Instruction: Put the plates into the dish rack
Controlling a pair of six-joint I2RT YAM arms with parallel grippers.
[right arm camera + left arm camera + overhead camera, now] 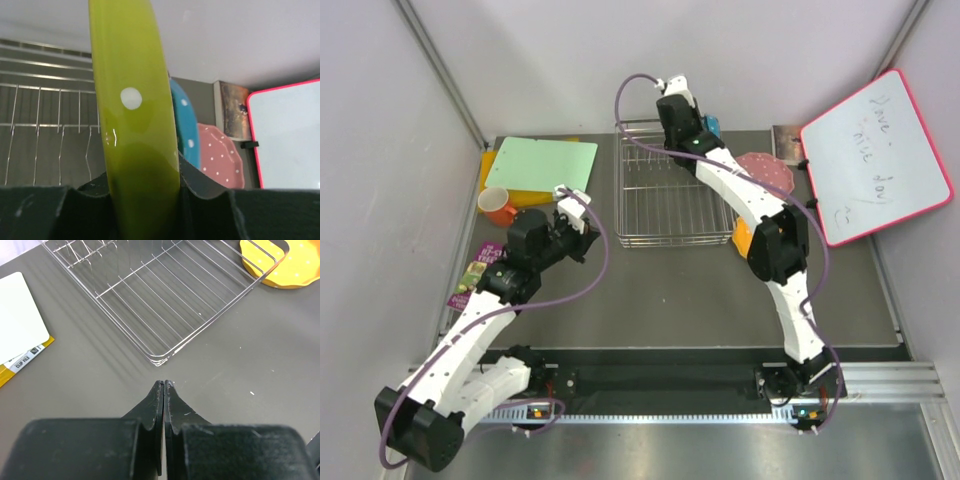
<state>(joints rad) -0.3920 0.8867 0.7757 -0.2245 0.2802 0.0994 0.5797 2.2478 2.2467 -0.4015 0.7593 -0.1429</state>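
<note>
My right gripper is shut on the yellow-green plate and holds it upright and edge-on over the far end of the dish rack. The blue plate stands upright just behind it at the rack's far right corner; I cannot tell whether it sits in a slot. The pink plate lies flat to the right of the rack. The orange plate lies by the rack's near right corner, partly under the right arm. My left gripper is shut and empty, just short of the rack's near left corner.
A green cutting board and an orange cup sit at the far left. A pink-framed whiteboard leans at the right. Small packets lie by the left arm. Walls close in on both sides.
</note>
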